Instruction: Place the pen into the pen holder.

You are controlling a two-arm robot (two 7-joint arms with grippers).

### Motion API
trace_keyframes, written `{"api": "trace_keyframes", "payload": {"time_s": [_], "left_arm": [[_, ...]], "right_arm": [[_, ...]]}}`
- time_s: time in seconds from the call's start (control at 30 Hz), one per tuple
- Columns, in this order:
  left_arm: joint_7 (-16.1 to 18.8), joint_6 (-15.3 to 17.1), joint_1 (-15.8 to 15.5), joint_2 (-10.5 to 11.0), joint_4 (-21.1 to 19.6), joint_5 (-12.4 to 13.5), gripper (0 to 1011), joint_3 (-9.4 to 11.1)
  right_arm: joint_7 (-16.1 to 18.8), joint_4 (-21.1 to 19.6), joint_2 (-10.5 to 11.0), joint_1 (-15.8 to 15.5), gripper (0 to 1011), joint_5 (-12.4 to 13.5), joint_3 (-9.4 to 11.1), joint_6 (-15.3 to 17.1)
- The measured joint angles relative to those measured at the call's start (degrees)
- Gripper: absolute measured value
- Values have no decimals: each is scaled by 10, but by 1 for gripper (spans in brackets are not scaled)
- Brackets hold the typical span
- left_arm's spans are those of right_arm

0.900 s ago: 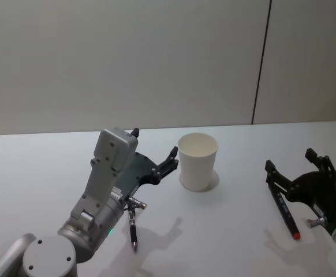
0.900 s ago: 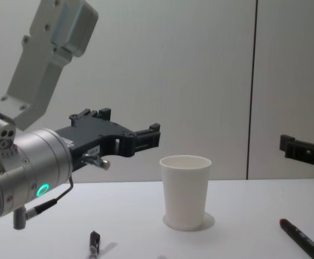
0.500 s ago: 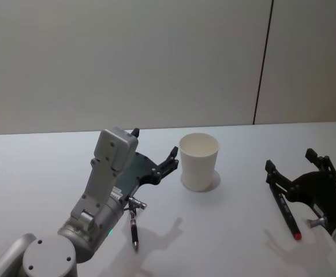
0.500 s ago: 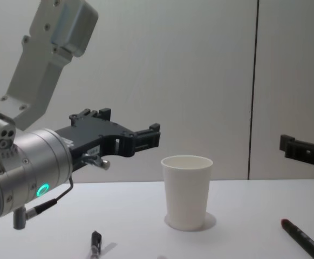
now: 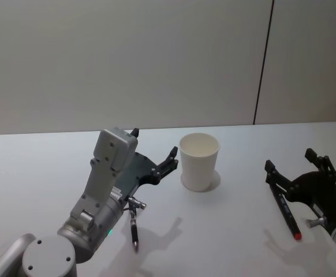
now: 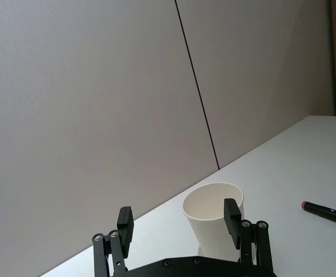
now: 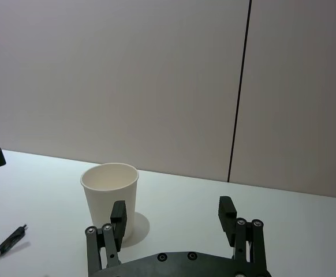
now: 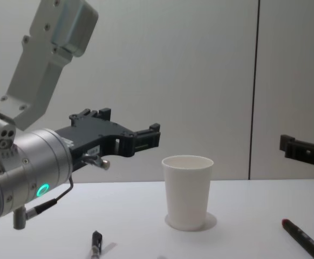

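Though spread wide open, grips nothing: left gripper [image 5: 153,144], raised above the white table [image 5: 231,231] just left of the white paper cup [image 5: 199,161], fingertips aimed toward the cup and apart from it. Upright on the table, rolled rim up, plain and unmarked: the cup, serving as pen holder. Left of the cup and nearer the robot, flat on the table under the left arm: black pen [image 5: 134,228], well apart from the cup, untouched by either claw. Right of the cup and well apart from it, also flat on the table: red-ended pen [image 5: 287,214], dark along the body, red end pointing toward the robot. Right of the cup too, near that red-ended pen but held clear above the table as seen from the chest: right gripper [image 5: 289,160], claw likewise open, fingers wide, nothing between them. From the left wrist, one black finger overlapping the cup's rim; from the right wrist, the cup showing just beside one finger, farther off. Behind the cup: pale wall [image 5: 127,57] with one dark vertical seam [image 5: 263,57].
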Motion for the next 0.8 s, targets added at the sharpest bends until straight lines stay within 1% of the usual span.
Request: {"api": "trace_keyframes", "payload": {"time_s": [0.33, 0.5, 0.57, 0.6, 0.7, 0.73, 0.8], "left_arm": [[0, 0, 0, 0, 0, 0, 1000, 0], [0, 0, 0, 0, 0, 0, 1000, 0], [0, 0, 0, 0, 0, 0, 1000, 0], [0, 0, 0, 0, 0, 0, 1000, 0], [0, 0, 0, 0, 0, 0, 1000, 0], [0, 0, 0, 0, 0, 0, 1000, 0], [0, 0, 0, 0, 0, 0, 1000, 0]], "right_arm": [[-1, -1, -3, 2, 1001, -4, -1, 5], [-7, -4, -13, 10, 1001, -19, -8, 25], [-13, -6, -19, 14, 1001, -28, -11, 40], [-13, -6, -19, 14, 1001, -28, -11, 40], [-22, -10, -28, 21, 1001, -38, -14, 64], [-22, -10, -28, 21, 1001, -38, -14, 64], [-28, -12, -33, 26, 1001, -43, -16, 81]]}}
